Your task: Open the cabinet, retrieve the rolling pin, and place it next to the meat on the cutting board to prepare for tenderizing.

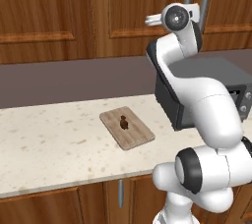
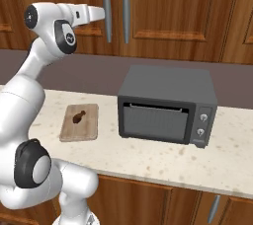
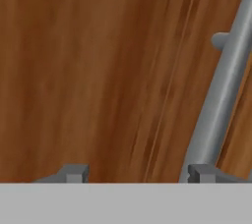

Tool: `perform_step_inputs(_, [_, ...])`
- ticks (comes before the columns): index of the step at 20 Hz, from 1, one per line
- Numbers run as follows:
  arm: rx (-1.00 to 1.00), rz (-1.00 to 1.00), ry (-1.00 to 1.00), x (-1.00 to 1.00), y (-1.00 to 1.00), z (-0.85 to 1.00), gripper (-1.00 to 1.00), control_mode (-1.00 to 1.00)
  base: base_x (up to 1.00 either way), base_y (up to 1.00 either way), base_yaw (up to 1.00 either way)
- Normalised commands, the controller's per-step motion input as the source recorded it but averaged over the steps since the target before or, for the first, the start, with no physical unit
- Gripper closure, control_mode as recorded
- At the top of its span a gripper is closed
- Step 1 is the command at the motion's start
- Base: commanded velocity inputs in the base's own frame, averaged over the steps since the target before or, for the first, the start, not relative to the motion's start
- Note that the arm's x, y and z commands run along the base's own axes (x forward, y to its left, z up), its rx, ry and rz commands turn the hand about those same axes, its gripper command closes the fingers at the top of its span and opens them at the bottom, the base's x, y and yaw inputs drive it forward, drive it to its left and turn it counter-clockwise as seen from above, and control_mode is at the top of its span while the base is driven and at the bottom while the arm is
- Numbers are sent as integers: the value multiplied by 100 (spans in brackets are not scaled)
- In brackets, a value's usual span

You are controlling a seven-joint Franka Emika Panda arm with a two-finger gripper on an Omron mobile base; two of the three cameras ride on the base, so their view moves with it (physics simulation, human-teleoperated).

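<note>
Reaching up at the cabinet [image 2: 163, 7], the pincer [image 3: 133, 174] has its tips apart, with nothing between them but door wood; the handle [image 3: 221, 95] lies against the right-hand tip rather than in the gap. That is the main risk, as I judge it: closing from here would pinch air or clip the bar on one side, and a pull would then slide off and leave the door shut. The hand needs to shift sideways until the bar sits between the tips.

A second risk is picking the wrong bar. Two grey handles [image 2: 115, 9] stand close together at the meeting edge of two doors, and the arm's tip is just beside the left one, so a small drift could catch the neighbour.

The door is closed, so the rolling pin cannot be seen; presumably it is inside.

Below, the board [image 1: 127, 127] lies flat on the bench [image 1: 44, 144] with the meat [image 1: 123, 123] near its middle, leaving free board on either side. The oven [image 2: 168, 105] stands just beside the board, under the doors; an arm coming down with the pin could knock its top. The arm's elbow is well clear of it.
</note>
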Motion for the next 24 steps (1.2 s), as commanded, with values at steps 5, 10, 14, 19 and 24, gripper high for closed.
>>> perform_step_inputs(5, [0,-1,0,25,0,0,-100,-100,0,0,0])
perform_step_inputs(10, [0,0,0,13,0,0,-100,-100,0,0,0])
perform_step_inputs(14, [0,0,0,0,0,0,-100,-100,0,0,0])
perform_step_inputs(19, [0,0,-3,0,0,0,-100,-100,0,0,0])
perform_step_inputs(24, [0,0,-1,1,0,0,-100,-100,0,0,0])
